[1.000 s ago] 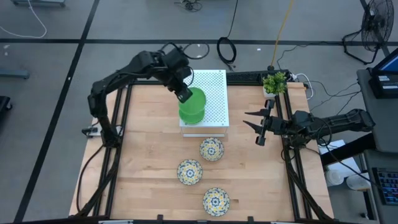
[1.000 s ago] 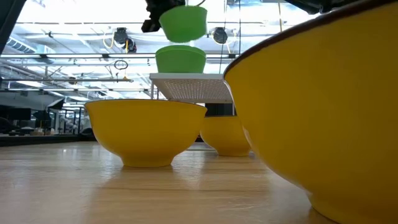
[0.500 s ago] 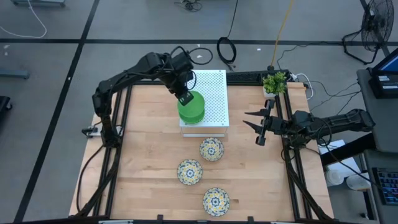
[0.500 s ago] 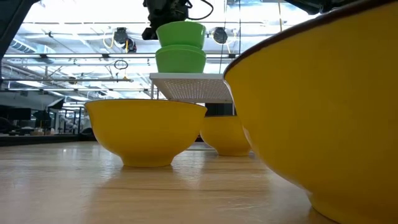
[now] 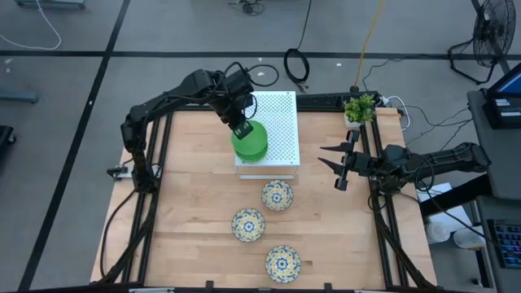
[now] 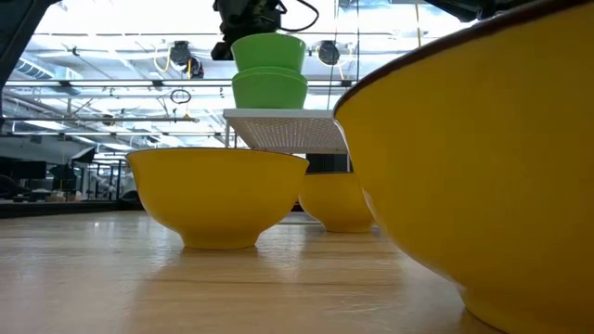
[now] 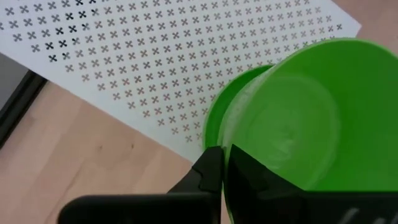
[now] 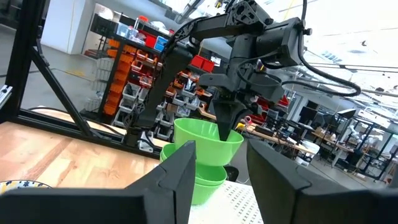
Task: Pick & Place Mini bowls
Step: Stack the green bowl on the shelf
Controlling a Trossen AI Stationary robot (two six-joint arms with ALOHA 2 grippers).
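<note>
A plain green mini bowl (image 6: 269,51) sits nested in another green bowl (image 6: 269,90) on the near left part of the white perforated box (image 5: 275,118). My left gripper (image 5: 242,129) is shut on the upper bowl's rim, reaching in from the box's left side. Three white floral mini bowls (image 5: 277,195), (image 5: 248,225), (image 5: 282,263) rest on their bases on the wooden table, in front of the box. In the low view they show yellow outsides (image 6: 218,195). My right gripper (image 5: 338,167) waits open at the table's right edge, with nothing between its fingers. My left gripper pinches the upper green bowl's rim (image 7: 229,140) on its left side, one finger (image 7: 208,171) outside the wall and one finger (image 7: 255,177) inside the hollow. The fingers come from above, slanting steeply down. The bowl stands about upright, its bottom inside the lower green bowl (image 7: 214,121).
A small potted plant (image 5: 359,107) stands at the far right corner. Black frame rails (image 5: 155,155) run along the table's left and right sides. Bare wood lies left of the floral bowls (image 5: 195,228).
My left gripper has gone down with the green bowl. A second ago the bowl hung tilted and clear above the other green bowl; now it sits level, nested in it. The gripper stays shut on the rim.
</note>
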